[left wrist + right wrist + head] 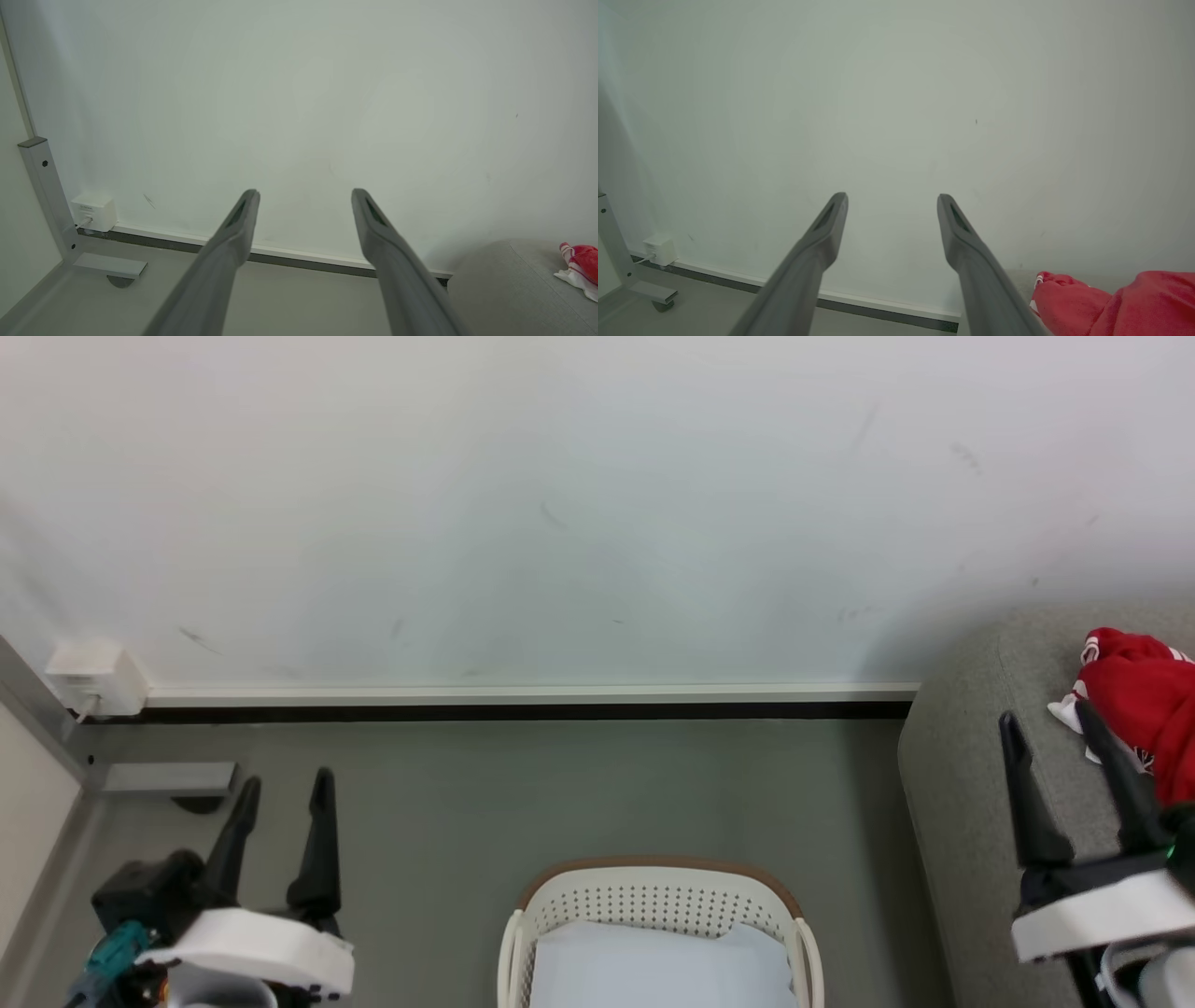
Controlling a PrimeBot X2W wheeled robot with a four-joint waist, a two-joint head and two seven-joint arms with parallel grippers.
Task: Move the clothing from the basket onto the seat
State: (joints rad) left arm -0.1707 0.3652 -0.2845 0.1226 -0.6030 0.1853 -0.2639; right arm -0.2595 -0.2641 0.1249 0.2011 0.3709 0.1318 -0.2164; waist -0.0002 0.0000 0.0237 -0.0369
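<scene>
Clothing lying on seat, well right of basket. Pale sheet inside basket. Left gripper left of basket, fingers spread, empty. Right gripper right of basket, spread, empty.

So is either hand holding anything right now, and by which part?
Nothing is held. The left hand and the right hand are both open and empty; the red clothing lies on the grey sofa, ungripped.
</scene>
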